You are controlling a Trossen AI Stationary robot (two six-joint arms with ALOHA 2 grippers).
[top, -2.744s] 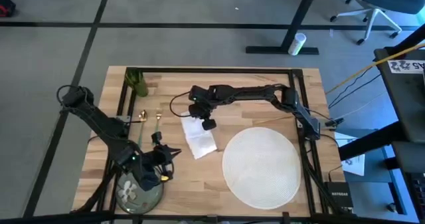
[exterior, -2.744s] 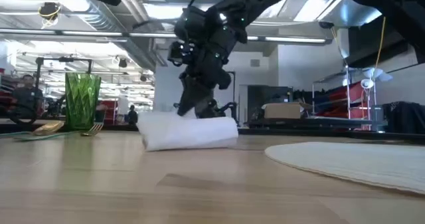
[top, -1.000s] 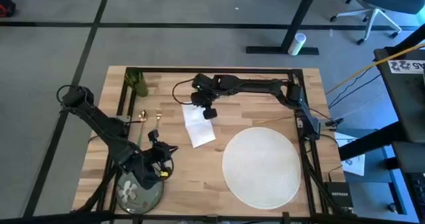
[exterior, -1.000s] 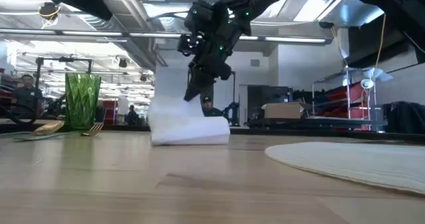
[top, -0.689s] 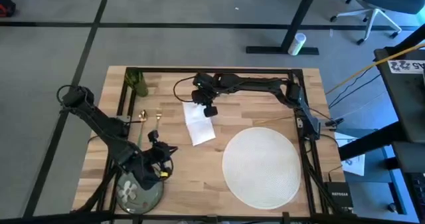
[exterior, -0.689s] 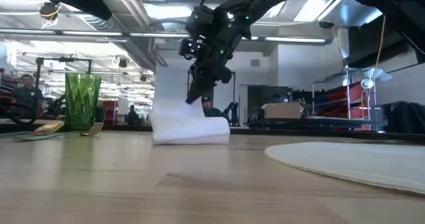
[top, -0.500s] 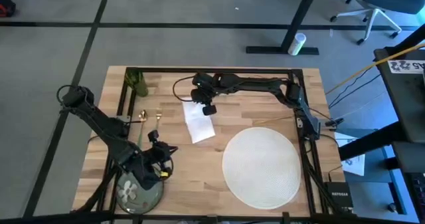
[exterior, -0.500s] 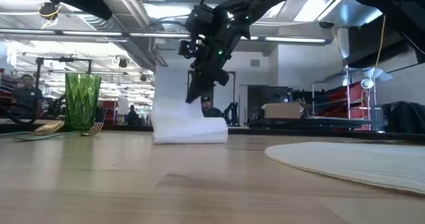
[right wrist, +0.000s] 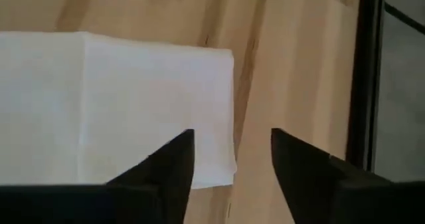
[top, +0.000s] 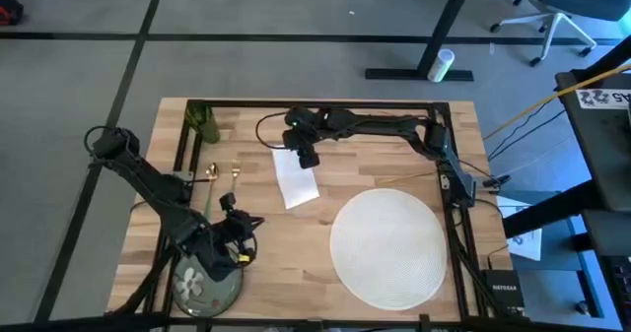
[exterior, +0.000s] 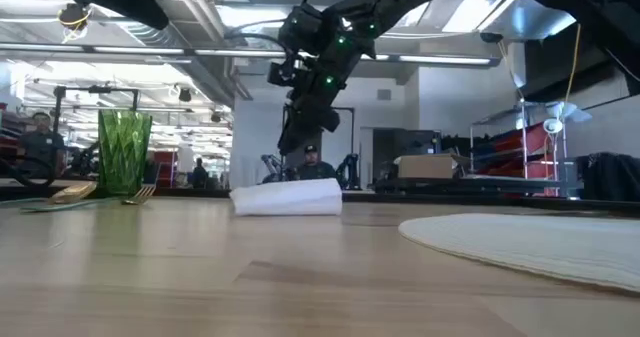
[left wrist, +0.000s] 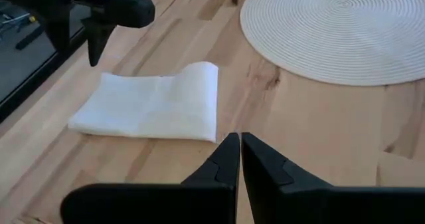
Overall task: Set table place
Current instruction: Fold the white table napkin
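high: one napkin (top: 297, 183) flat mid-table (top: 394, 135), bare wood round it; one placemat (top: 387, 245), plate (top: 205, 285), cup (top: 204, 123) | low: right gripper (exterior: 303, 127) above napkin | left wrist: left gripper (left wrist: 233, 159) fingers pressed together | right wrist: fingers (right wrist: 174, 159) spread over napkin edge

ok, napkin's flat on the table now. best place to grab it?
Probably the napkin's rolled edge nearest the placemat, taken from above: it stands proud of the table; the rest lies flat. The right gripper is open over the far end.
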